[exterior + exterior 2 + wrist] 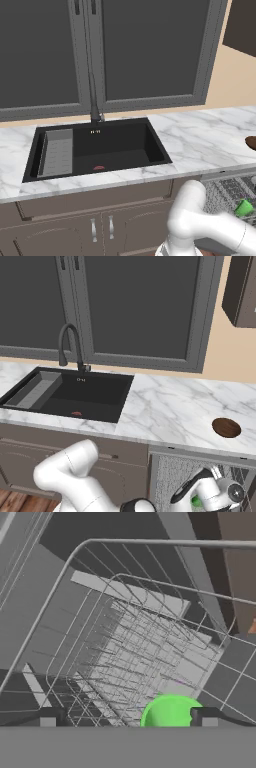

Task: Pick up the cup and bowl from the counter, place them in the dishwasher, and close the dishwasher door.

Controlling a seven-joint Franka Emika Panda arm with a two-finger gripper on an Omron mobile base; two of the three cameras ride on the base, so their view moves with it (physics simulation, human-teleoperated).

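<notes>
Scanning from the left: black sink (95, 147) set in the marble counter (200, 140), then the brown bowl (226, 427) alone near the counter's right end. Below it, the dishwasher (170, 481) rack holds the green cup (172, 712), seated between the spread fingertips of the gripper (127, 717); jaws wide, gripping nothing. Bowl is likely light, rigid and smooth; take it by the rim, one finger inside.
</notes>
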